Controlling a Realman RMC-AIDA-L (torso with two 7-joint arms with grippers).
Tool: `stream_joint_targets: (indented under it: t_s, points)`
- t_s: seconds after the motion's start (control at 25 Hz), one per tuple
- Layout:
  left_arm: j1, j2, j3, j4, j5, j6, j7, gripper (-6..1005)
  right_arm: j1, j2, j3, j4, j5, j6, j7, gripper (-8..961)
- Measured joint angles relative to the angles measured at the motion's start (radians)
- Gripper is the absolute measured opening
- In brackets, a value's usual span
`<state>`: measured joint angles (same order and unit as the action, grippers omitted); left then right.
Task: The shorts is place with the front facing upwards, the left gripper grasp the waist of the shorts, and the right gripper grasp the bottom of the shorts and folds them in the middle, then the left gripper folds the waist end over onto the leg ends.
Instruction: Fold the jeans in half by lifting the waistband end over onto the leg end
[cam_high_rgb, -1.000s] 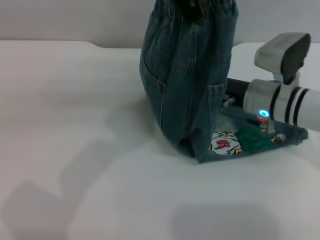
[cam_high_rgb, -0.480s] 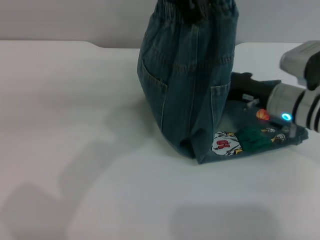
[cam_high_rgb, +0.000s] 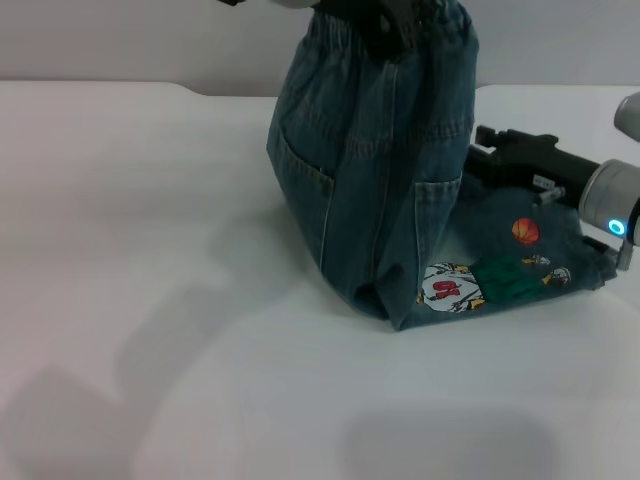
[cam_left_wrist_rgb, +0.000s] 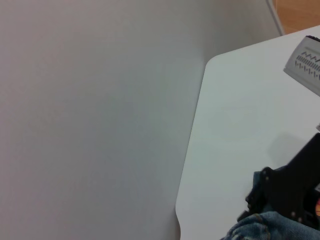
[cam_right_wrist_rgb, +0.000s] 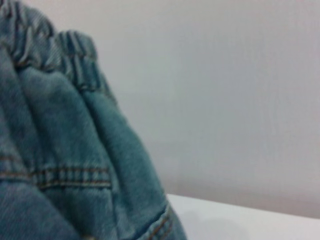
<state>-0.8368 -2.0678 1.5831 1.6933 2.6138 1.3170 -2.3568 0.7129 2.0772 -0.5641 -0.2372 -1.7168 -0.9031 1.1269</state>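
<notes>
The blue denim shorts (cam_high_rgb: 370, 180) hang upright from their gathered waist (cam_high_rgb: 440, 25), lifted high above the white table (cam_high_rgb: 150, 250). My left gripper (cam_high_rgb: 388, 24) is shut on the waist at the top of the head view. The leg ends (cam_high_rgb: 520, 285) lie flat on the table to the right, cartoon print (cam_high_rgb: 452, 285) facing up. My right gripper (cam_high_rgb: 478, 142) hovers just right of the hanging denim, open and holding nothing. In the right wrist view the elastic waist (cam_right_wrist_rgb: 55, 55) is at the upper left. In the left wrist view, denim (cam_left_wrist_rgb: 265, 227) shows beside the right gripper (cam_left_wrist_rgb: 287, 197).
The grey wall (cam_high_rgb: 120, 40) runs behind the table's far edge. Bare white tabletop spreads to the left and front of the shorts. The right arm's silver wrist with its glowing ring (cam_high_rgb: 615, 215) sits at the right border.
My right arm has drawn back to the right, off the leg ends, uncovering the print and the orange ball. The left gripper still holds the waist up; the hanging denim shifted slightly left.
</notes>
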Motion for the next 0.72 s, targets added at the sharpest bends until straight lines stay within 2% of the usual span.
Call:
stream_joint_targets:
  t_s: [0.12, 0.4, 0.72]
  points:
    - [0.000, 0.000, 0.000, 0.001, 0.000, -0.001, 0.000, 48, -0.006, 0.000, -0.026, 0.004, -0.003, -0.002, 0.013, 443]
    - [0.002, 0.000, 0.000, 0.002, 0.000, 0.000, -0.002, 48, -0.050, -0.001, -0.008, -0.036, 0.013, -0.003, 0.021, 443]
    - [0.015, -0.001, 0.003, 0.004, -0.006, -0.007, -0.004, 48, -0.167, -0.001, -0.001, -0.177, 0.206, -0.017, 0.017, 443]
